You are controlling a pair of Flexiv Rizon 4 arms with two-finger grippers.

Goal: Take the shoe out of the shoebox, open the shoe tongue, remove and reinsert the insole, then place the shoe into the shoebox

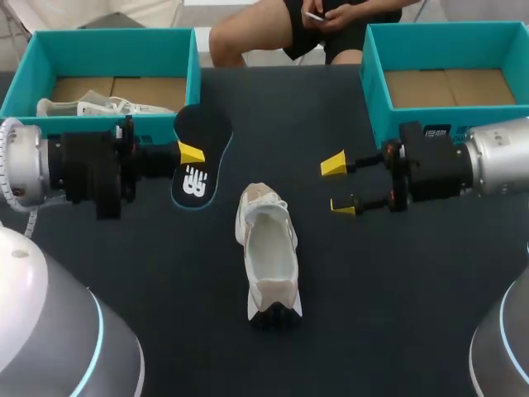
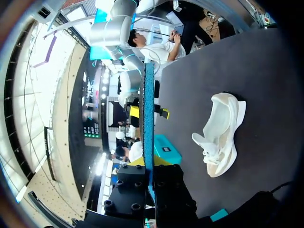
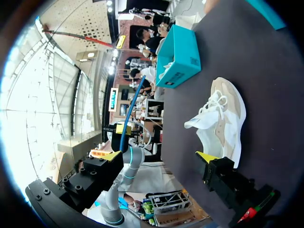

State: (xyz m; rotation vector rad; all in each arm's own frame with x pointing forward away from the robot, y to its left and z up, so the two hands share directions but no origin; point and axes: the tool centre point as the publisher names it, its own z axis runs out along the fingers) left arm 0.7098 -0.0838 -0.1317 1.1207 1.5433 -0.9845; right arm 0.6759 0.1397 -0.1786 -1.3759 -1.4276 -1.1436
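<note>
While the left gripper (image 1: pixel 192 155) is pinching the insole (image 1: pixel 197 180), the right gripper (image 1: pixel 339 185), hovering wide, should probably brace the shoe (image 1: pixel 269 248) for toe-first insertion.

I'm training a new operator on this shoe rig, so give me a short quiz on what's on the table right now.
1. True or false: the insole lies inside the shoe on the table.
2. Which box holds a second shoe? A the left box; B the right box; C neither.
3. Fill in: the right arm's jaws stand ____.
Key: 1 false, the left arm's jaws grip it; 2 A; 3 open.
</note>
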